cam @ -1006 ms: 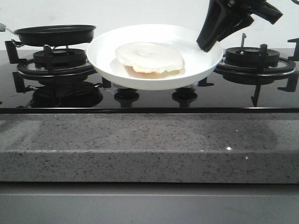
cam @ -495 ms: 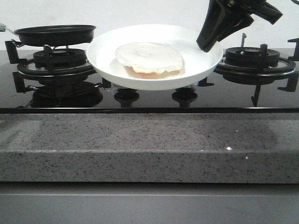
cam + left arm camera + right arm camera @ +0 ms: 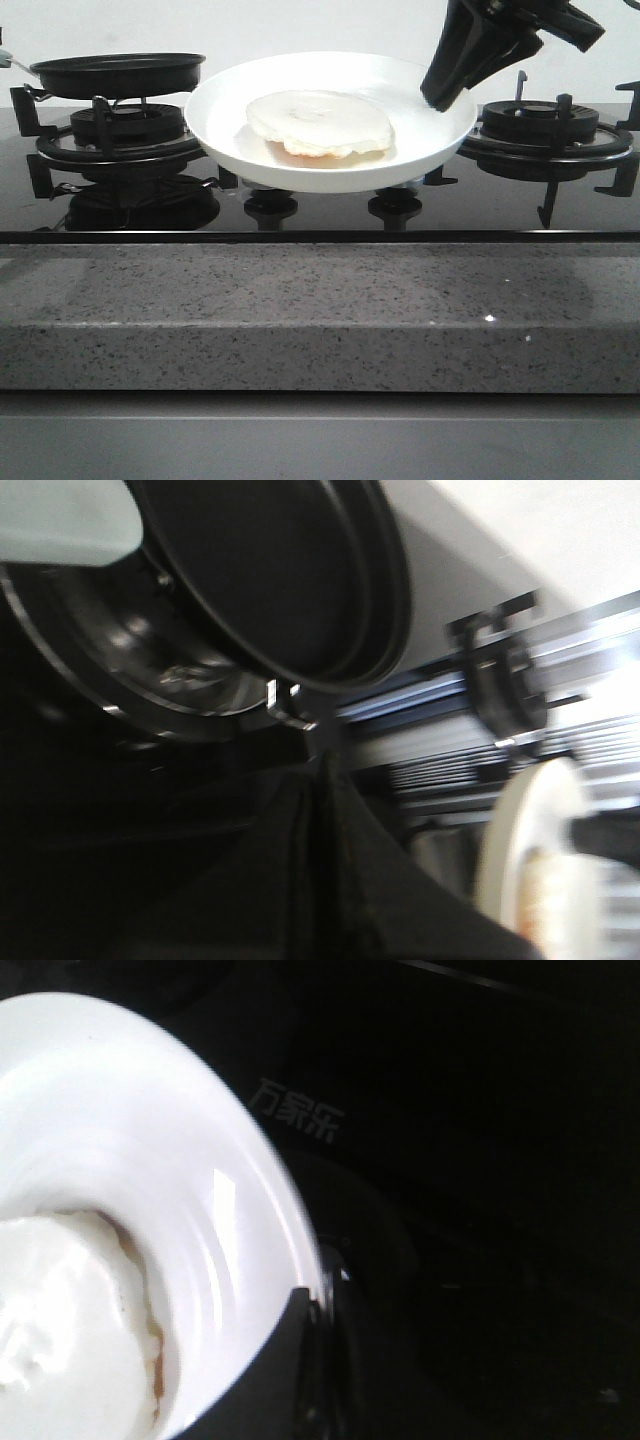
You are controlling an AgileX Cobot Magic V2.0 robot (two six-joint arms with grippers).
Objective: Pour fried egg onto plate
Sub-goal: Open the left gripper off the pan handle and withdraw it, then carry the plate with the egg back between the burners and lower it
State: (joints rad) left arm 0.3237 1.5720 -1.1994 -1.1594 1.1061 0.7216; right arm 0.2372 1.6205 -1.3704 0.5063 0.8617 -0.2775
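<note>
The white plate (image 3: pixel 232 140) hangs just above the middle of the hob, tilted towards me. The fried egg (image 3: pixel 320 122) lies flat on it, its orange-brown edge towards me. My right gripper (image 3: pixel 440 98) comes down from the upper right and is shut on the plate's right rim. The right wrist view shows the plate (image 3: pixel 150 1160), the egg (image 3: pixel 60 1340) and the gripper (image 3: pixel 310 1305) pinching the rim. The black frying pan (image 3: pixel 118 72) sits on the left burner. My left gripper (image 3: pixel 322 775) is shut and empty, by the pan's handle; it does not show in the front view.
The left burner grate (image 3: pixel 120 140) holds the pan; its pale handle (image 3: pixel 60 520) points left. The right burner grate (image 3: pixel 545 130) stands beside my right arm. Two knobs (image 3: pixel 270 207) sit under the plate. A grey speckled counter edge (image 3: pixel 320 310) runs across the front.
</note>
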